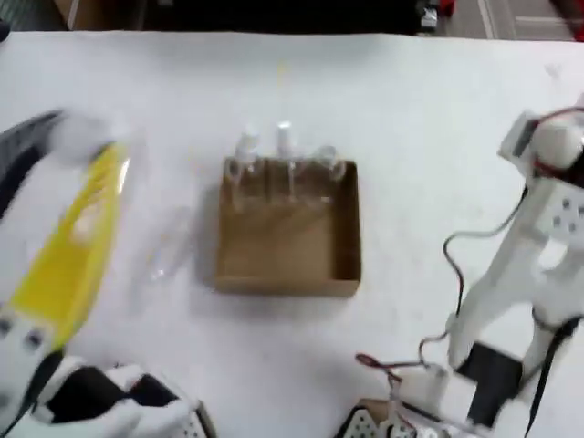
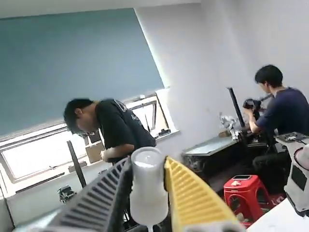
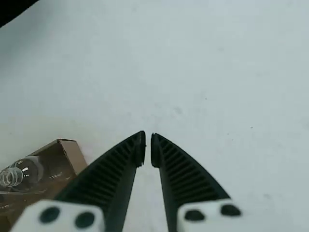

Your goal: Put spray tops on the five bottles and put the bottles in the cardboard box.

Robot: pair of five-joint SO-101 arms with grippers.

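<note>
Inside the cardboard box (image 1: 287, 251) you have three bottles (image 1: 283, 169) standing at its far wall, a fourth bottle (image 1: 167, 246) lies on the surface (image 1: 411, 137) beside it, your left gripper (image 2: 147, 162) is clamped on a white spray top (image 2: 147, 193), and your right gripper (image 3: 147, 147) is closed, empty.

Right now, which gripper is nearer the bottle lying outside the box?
Left. Left gripper hangs raised near the bottle; right gripper is across the cardboard box.

A: Left tool (image 1: 82, 137) tip blurred; white spray top in it.
B: Yep. Also box (image 3: 58, 154) cropped in right wrist view. Inside, bottles (image 1: 285, 173) smeared, count unclear. One loose bottle (image 1: 167, 245) on counter (image 1: 438, 109) barely visible.
</note>
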